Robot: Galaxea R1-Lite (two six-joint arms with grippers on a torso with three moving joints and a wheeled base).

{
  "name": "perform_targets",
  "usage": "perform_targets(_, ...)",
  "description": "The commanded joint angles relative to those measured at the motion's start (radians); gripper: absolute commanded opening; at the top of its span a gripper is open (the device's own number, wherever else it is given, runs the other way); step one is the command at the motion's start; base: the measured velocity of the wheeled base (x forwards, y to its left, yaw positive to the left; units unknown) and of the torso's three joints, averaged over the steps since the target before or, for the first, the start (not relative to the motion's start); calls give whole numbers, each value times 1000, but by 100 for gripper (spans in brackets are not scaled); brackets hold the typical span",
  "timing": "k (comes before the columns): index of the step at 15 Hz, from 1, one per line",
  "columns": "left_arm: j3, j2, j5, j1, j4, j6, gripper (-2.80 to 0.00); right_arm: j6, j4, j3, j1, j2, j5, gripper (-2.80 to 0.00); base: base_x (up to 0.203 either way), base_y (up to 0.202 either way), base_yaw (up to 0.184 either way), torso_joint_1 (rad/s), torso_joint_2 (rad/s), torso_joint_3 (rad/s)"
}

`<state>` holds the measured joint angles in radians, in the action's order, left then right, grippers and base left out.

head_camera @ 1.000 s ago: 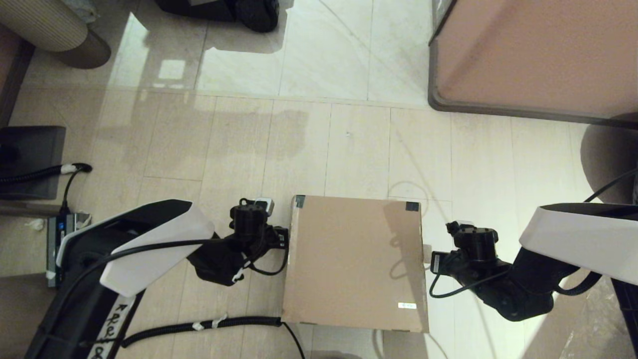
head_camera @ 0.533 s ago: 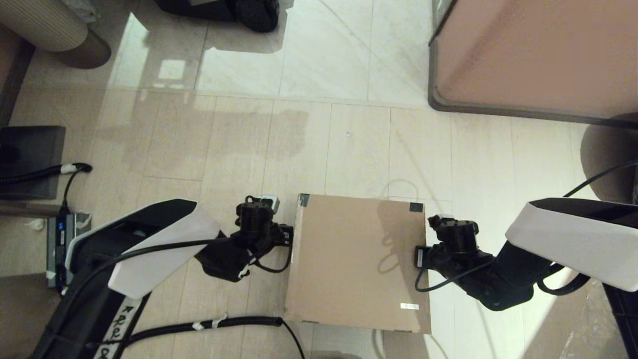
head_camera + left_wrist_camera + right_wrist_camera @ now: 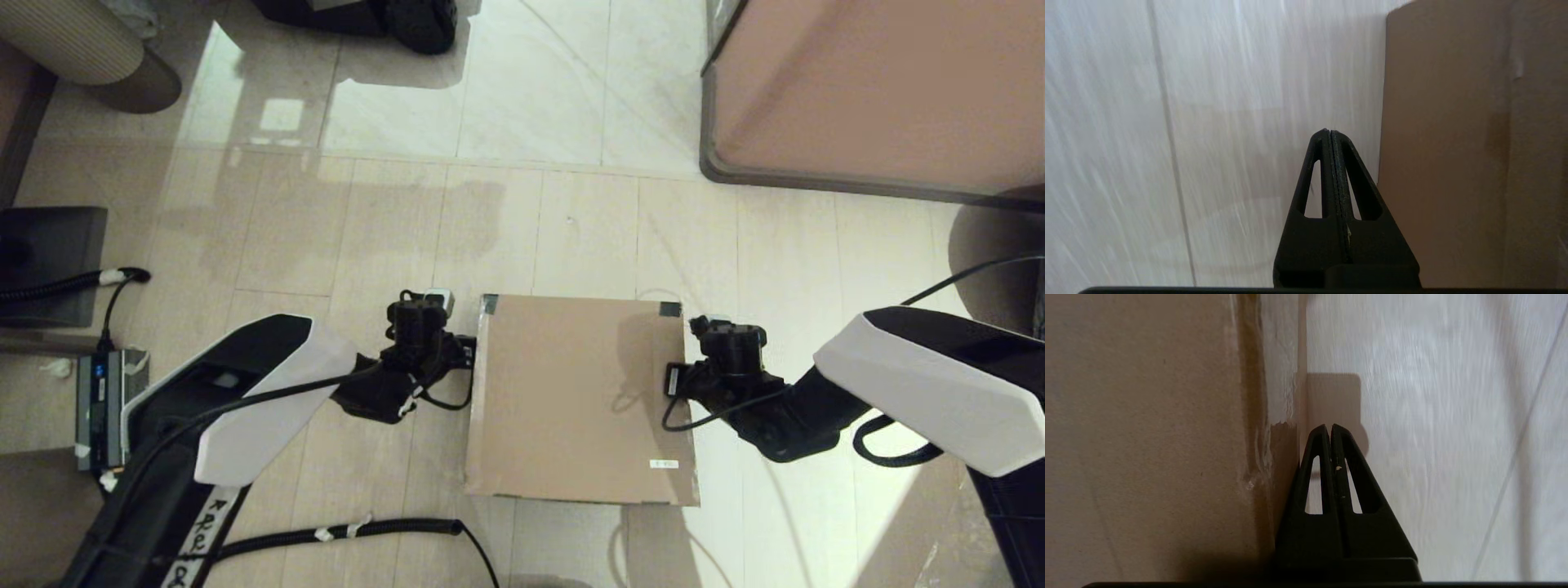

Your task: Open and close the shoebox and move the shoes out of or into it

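Note:
The shoebox (image 3: pixel 580 400) lies shut on the tiled floor, plain brown, with dark tape on its two far corners and a small white label near the front right. My left gripper (image 3: pixel 464 359) is shut and sits against the box's left side; in the left wrist view its tips (image 3: pixel 1329 130) stand beside the cardboard wall (image 3: pixel 1453 163). My right gripper (image 3: pixel 674 380) is shut too, pressed to the box's right side (image 3: pixel 1147 437), with its tips (image 3: pixel 1329 425) by a shadow on the floor. The shoes are hidden.
A big pinkish-brown cabinet (image 3: pixel 882 90) with a dark base stands at the far right. At the left are a power strip (image 3: pixel 98 392) and a dark block (image 3: pixel 49 261). A black corrugated cable (image 3: pixel 326 532) runs along the floor near the box's front left corner.
The shoebox has slid away from me across the floor. Both arms have gone forward with it, and the right gripper has closed in from a gap onto the box's right side.

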<state>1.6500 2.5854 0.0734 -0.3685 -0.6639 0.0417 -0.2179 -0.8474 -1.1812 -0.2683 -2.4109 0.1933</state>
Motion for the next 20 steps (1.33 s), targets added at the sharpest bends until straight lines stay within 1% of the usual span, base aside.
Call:
perform_targets(1, 93, 23, -2, 8, 31, 1, -280, -3, 30, -82, 0, -29, 0, -280, 0, 0, 0, 0, 0, 0)
perform_targets(3, 187, 43, 1, 27, 86, 1, -280, 0, 37, -110, 11, -23, 6, -280, 0, 0, 0, 0, 0, 0)
perform_targets(4, 202, 48, 4, 46, 104, -1, -280, 0, 41, -107, 23, -9, 8, -280, 0, 0, 0, 0, 0, 0)
perform_targets(7, 189, 26, 39, 89, 107, -3, -280, -1, 49, -53, 76, 68, 8, -280, 0, 0, 0, 0, 0, 0)
perform_targets(9, 158, -9, 44, 101, 107, -3, -280, -1, 47, 16, 110, 123, 8, -280, 0, 0, 0, 0, 0, 0)
perform_targets(11, 54, -57, 43, 102, 102, -2, -280, -5, 42, 96, 121, 160, 6, -280, 0, 0, 0, 0, 0, 0)
perform_targets(13, -82, -117, 42, 95, 93, 8, -280, -11, 23, 158, 122, 171, 6, -280, 0, 0, 0, 0, 0, 0)
perform_targets(15, -223, -179, 41, 73, 60, 30, -280, -4, -45, 227, 121, 164, 6, -280, 0, 0, 0, 0, 0, 0)
perform_targets(17, -346, -232, 40, 30, 10, 54, -280, -2, -115, 300, 112, 143, 6, -280, 0, 0, 0, 0, 0, 0)
perform_targets(18, -388, -246, 40, -1, -17, 69, -280, -1, -161, 325, 108, 125, 6, -280, 0, 0, 0, 0, 0, 0)
perform_targets(19, -406, -246, 43, -20, -45, 87, -280, -1, -177, 336, 96, 117, 8, -280, 0, 0, 0, 0, 0, 0)
perform_targets(20, -404, -243, 43, -24, -46, 86, -280, -1, -177, 341, 87, 114, 8, -280, 0, 0, 0, 0, 0, 0)
